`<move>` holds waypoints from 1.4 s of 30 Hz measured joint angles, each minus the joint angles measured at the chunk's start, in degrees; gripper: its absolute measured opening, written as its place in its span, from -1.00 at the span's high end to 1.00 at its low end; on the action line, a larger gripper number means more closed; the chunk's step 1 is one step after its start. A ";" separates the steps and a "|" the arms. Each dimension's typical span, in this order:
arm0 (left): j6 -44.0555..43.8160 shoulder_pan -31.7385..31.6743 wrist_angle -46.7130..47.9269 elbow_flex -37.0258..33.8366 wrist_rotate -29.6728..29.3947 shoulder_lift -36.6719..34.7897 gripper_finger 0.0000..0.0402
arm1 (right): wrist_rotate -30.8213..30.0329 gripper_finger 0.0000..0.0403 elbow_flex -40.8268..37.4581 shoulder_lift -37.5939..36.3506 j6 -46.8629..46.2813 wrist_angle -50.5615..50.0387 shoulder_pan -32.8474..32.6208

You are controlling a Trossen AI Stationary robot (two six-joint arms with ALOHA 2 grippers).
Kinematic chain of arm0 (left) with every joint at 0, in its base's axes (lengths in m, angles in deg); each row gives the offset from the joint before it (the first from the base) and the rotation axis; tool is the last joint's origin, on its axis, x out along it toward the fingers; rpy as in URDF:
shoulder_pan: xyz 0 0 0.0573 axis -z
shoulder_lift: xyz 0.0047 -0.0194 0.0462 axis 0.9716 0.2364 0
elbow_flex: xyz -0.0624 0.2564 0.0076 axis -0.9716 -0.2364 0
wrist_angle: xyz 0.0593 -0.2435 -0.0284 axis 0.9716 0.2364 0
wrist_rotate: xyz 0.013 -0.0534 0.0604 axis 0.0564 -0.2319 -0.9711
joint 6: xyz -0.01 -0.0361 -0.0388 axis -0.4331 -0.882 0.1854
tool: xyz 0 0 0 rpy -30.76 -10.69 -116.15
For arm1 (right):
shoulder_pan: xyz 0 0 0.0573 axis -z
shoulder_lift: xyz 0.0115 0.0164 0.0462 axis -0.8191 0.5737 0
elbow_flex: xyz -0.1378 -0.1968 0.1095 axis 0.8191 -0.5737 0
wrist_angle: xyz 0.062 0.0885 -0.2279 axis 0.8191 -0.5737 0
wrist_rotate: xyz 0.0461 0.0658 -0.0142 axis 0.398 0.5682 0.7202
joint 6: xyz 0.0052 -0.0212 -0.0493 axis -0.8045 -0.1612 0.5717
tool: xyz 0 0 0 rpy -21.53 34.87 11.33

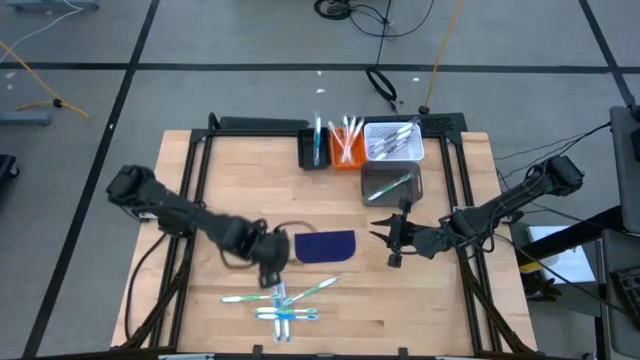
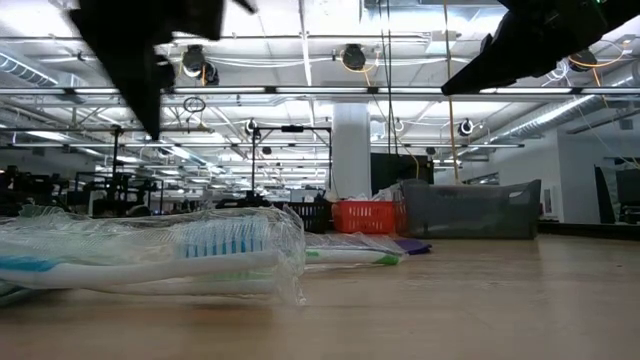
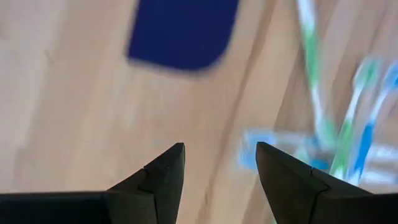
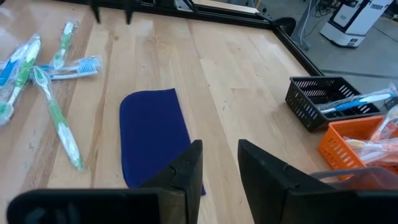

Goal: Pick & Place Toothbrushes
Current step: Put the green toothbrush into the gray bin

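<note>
Honestly no readable writing anywhere: toothbrushes (image 1: 283, 300) lie piled bottom-center on the table (image 1: 440, 300), left tool (image 1: 272, 285) spread wide just above them, right tool (image 1: 392, 240) narrow and empty center-right.

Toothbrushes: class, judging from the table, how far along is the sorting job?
Done: toothbrushes already sit in the black bin, orange bin, white bin and grey bin. In hand: nothing; the left hand hovers open over the loose pile, the right hand waits empty. Left: that pile.
</note>
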 joint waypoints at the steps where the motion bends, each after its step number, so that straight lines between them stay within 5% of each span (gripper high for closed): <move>1: -1.37 1.47 -0.11 -0.99 -0.01 0.00 0.00 | 0.00 0.54 0.00 -0.01 -0.02 0.12 0.00; 23: -30.57 20.77 -20.11 -15.18 -4.55 -0.07 0.00 | 0.00 0.54 0.00 -0.01 0.83 2.89 0.00; 42: -33.81 23.10 -26.01 -22.63 -3.15 1.47 0.01 | 0.02 0.54 0.00 0.02 0.86 2.48 0.00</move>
